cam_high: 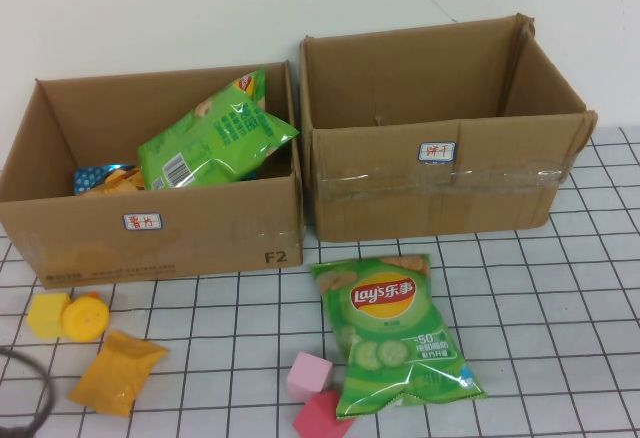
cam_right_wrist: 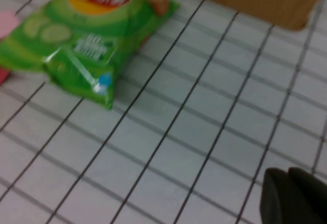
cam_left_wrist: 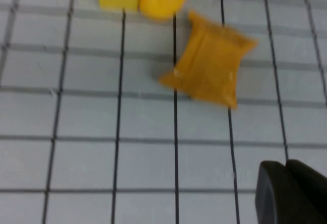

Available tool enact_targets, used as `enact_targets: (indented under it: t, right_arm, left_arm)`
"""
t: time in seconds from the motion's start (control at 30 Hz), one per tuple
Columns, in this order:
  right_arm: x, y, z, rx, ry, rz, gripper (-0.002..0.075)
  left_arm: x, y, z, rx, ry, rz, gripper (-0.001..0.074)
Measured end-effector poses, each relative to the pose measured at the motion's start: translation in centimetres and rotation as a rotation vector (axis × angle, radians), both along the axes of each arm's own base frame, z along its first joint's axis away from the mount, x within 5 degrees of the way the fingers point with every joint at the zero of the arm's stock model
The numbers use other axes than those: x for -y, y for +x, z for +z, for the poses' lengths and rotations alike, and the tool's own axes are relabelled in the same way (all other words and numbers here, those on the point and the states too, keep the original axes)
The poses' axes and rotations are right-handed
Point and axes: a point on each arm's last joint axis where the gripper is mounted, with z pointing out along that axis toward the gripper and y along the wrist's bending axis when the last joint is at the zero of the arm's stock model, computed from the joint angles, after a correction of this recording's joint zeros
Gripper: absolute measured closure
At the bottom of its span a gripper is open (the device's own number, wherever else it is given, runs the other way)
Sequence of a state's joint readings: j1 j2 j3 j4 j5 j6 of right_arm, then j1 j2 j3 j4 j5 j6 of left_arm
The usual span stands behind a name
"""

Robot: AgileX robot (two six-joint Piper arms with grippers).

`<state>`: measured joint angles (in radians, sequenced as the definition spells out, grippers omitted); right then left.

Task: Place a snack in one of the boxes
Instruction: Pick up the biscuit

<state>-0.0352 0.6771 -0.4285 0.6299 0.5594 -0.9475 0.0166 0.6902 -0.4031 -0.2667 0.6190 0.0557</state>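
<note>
A green Lay's chip bag (cam_high: 398, 333) lies flat on the gridded table in front of the right box (cam_high: 440, 183), which looks empty. It also shows in the right wrist view (cam_right_wrist: 87, 35). An orange snack packet (cam_high: 117, 371) lies at the front left, and it shows in the left wrist view (cam_left_wrist: 209, 65). The left box (cam_high: 150, 243) holds another green chip bag (cam_high: 215, 138) and a blue packet (cam_high: 95, 176). My left gripper (cam_left_wrist: 288, 193) is shut and empty, above the table near the orange packet. My right gripper (cam_right_wrist: 291, 198) is shut and empty, off to the side of the Lay's bag. Neither gripper shows in the high view.
A yellow block (cam_high: 47, 314) and a yellow round piece (cam_high: 85, 318) sit beside the orange packet. A pink cube (cam_high: 308, 375) and a red block (cam_high: 322, 418) lie by the Lay's bag. A dark cable (cam_high: 40, 398) curves at the front left.
</note>
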Motion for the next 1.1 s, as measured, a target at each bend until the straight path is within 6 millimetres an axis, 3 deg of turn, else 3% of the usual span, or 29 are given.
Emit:
enact_targets:
  t: [0.17,0.33,0.43,0.7,0.83,1.1]
  right_arm:
    - [-0.2,1.3,-1.5,-0.107,-0.014,0.06,0.0727]
    - [-0.3,2.3,-2.7,-0.194,-0.011,0.076,0.0727]
    - [-0.3,2.4,-2.7,-0.195,-0.01,0.085,0.0727]
    - [-0.4,2.5,-2.6,-0.178,-0.008,0.1,0.0727]
    - [-0.4,2.6,-2.5,-0.175,-0.009,0.102,0.0727]
    - [-0.5,2.6,-2.4,-0.167,0.004,0.106,0.0727]
  left_arm:
    - [0.2,2.3,-1.7,-0.177,-0.012,-0.029,0.0736]
    - [0.2,6.7,-0.7,-0.241,-0.005,-0.052,0.0703]
    - [0.3,8.9,-0.6,-0.258,0.015,-0.094,0.0605]
    - [2.7,13.4,-2.7,-0.357,0.184,-0.3,0.0157]
    - [3.5,15.5,-4.1,-0.407,0.232,-0.292,0.0089]
    - [3.5,19.0,-6.7,-0.499,0.269,-0.214,0.0072]
